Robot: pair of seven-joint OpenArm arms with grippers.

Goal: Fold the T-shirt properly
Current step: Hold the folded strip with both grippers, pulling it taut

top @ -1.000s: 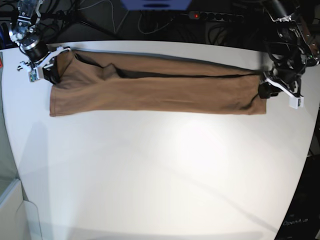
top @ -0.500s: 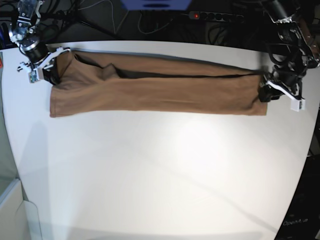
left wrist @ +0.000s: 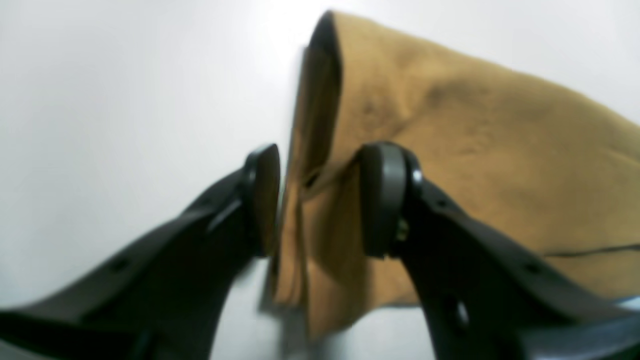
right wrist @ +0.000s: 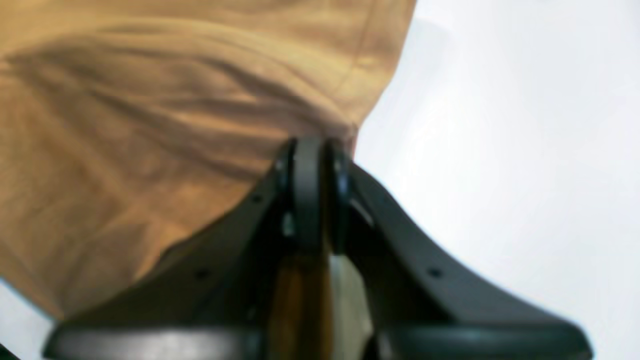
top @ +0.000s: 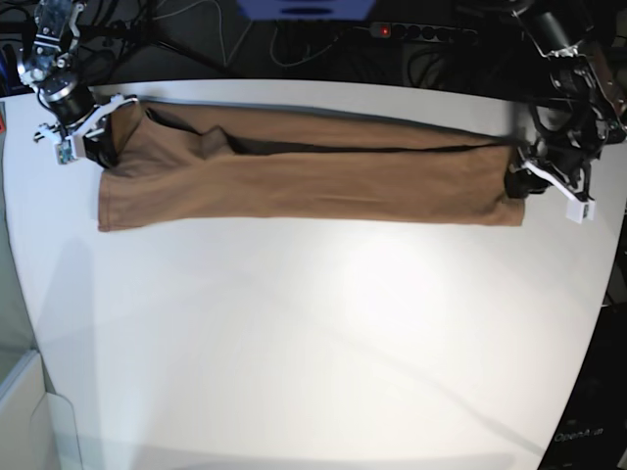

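The tan-brown T-shirt [top: 313,171] lies as a long flat strip across the far part of the white table [top: 313,333]. My left gripper [top: 516,183] is at the strip's right end. In the left wrist view this gripper [left wrist: 320,200] is open, with the layered cloth edge [left wrist: 475,150] standing loose between its jaws. My right gripper [top: 98,147] is at the strip's upper left corner. In the right wrist view it [right wrist: 314,175] is shut on an edge of the shirt [right wrist: 150,125].
Behind the table's far edge there are dark cables and a power strip [top: 421,31]. The table's curved right edge runs close to my left arm. A pale box-like object [top: 29,411] stands off the table at the lower left.
My left arm's wrist has shifted slightly at the shirt's right end. The shirt and my right arm have not visibly moved.
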